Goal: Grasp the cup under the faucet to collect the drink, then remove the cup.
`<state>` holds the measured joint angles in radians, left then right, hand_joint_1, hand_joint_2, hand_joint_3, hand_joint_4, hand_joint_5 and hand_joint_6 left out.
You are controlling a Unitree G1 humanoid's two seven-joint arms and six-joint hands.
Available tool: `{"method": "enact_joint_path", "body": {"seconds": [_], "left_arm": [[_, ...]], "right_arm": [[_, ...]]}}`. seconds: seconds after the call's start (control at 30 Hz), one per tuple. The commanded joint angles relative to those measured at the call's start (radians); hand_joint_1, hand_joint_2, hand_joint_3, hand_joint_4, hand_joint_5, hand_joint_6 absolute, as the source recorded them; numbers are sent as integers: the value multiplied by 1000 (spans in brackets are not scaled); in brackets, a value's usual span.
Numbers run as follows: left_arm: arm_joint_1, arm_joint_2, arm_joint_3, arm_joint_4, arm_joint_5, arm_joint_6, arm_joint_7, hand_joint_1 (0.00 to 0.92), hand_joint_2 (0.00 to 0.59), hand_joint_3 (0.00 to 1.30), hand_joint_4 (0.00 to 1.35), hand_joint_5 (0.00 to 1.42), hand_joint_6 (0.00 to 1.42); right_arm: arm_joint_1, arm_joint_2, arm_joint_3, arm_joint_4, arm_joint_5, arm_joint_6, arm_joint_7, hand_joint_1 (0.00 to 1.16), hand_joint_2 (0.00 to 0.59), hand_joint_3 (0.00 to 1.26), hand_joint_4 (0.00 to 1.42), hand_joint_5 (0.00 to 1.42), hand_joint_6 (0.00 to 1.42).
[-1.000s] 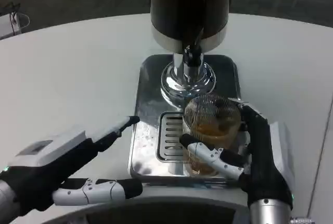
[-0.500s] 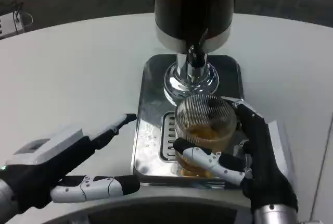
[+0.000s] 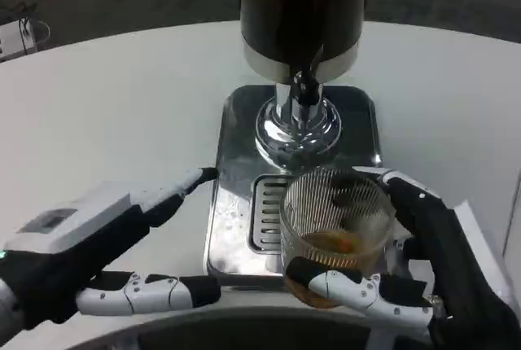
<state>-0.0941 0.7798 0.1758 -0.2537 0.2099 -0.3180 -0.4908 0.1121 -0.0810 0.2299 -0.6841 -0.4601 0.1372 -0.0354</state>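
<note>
the right hand (image 3: 423,273) grasps the ribbed glass cup (image 3: 335,224), amber drink inside, over the drip tray's (image 3: 236,203) front edge, seemingly lifted clear of the faucet (image 3: 303,89) for removal. the left hand (image 3: 106,260) hovers released above the worktop (image 3: 106,114), fingers apart.

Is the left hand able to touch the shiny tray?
Probably yes. The left hand is open beside the tray, fingertips near its left edge, with only bare table between.
</note>
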Motion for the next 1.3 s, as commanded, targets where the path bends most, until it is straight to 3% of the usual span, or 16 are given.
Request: {"method": "enact_joint_path", "body": {"seconds": [0.03, 0.3, 0.47, 0.93, 1.3], "left_arm": [[40, 32, 14, -43, 19, -34, -14, 0, 85, 21, 0, 10, 166], [87, 67, 39, -99, 20, -85, -29, 0, 85, 10, 0, 0, 161], [116, 66, 57, -136, 36, -99, -26, 0, 85, 1, 0, 0, 130], [196, 20, 90, -248, 104, -87, -8, 0, 84, 0, 0, 0, 47], [207, 2, 92, -262, 111, -78, -12, 0, 83, 0, 0, 0, 44]], "right_arm": [[43, -38, -29, -117, 32, -10, 74, 993, 260, 1186, 1424, 1424, 1424], [105, -105, -62, -198, 61, -42, 160, 993, 250, 1182, 1421, 1424, 1424], [116, -140, -86, -236, 79, -59, 197, 993, 249, 1182, 1424, 1424, 1424], [145, -165, -146, -281, 104, -82, 227, 984, 245, 1182, 1424, 1424, 1424], [158, -166, -163, -296, 107, -80, 236, 980, 245, 1172, 1424, 1424, 1424]]}}
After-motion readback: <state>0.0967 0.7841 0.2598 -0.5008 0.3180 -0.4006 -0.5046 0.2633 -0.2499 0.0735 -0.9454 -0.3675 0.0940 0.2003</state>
